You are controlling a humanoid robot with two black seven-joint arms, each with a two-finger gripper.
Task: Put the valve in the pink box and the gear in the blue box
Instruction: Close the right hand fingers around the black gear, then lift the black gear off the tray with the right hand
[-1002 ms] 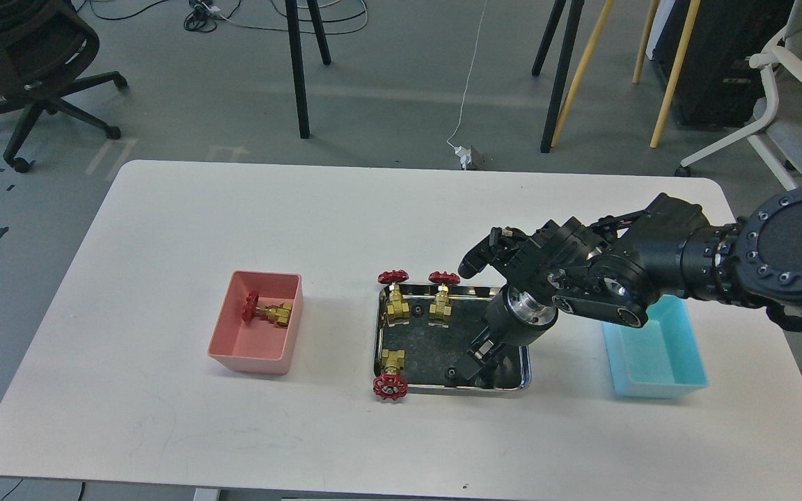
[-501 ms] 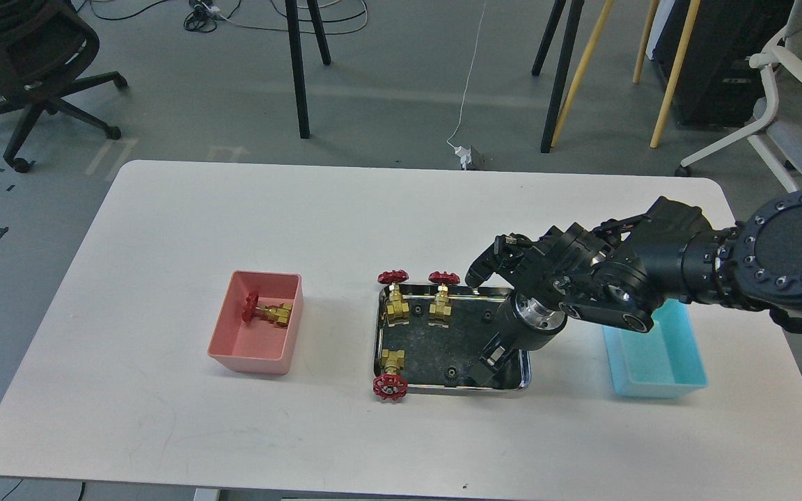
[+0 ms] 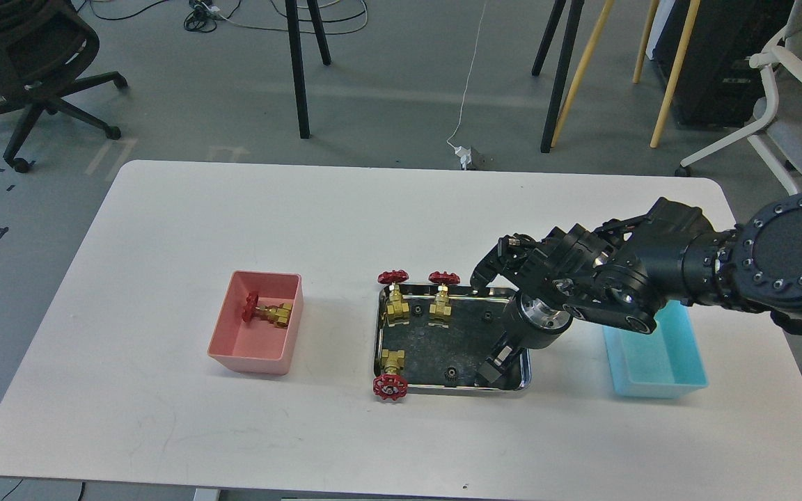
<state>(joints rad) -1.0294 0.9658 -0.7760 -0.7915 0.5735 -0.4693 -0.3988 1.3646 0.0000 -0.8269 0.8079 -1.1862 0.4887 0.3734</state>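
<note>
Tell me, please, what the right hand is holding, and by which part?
It cannot be told: the right hand is low in the steel tray's near-right corner, its fingertips dark.

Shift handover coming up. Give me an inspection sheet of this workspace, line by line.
Surface: white table, mostly bare.
Job's things: pink box holds one valve; three valves in the steel tray; small black gears on the tray floor; blue box looks empty.
Clutter: nothing seen.
Grippers: right gripper low in the tray's near right corner, fingers too dark to tell; left not in view.
Cables: white lead to a plug block on the floor; more at top.
Surroundings: office chairs, stand legs.
</note>
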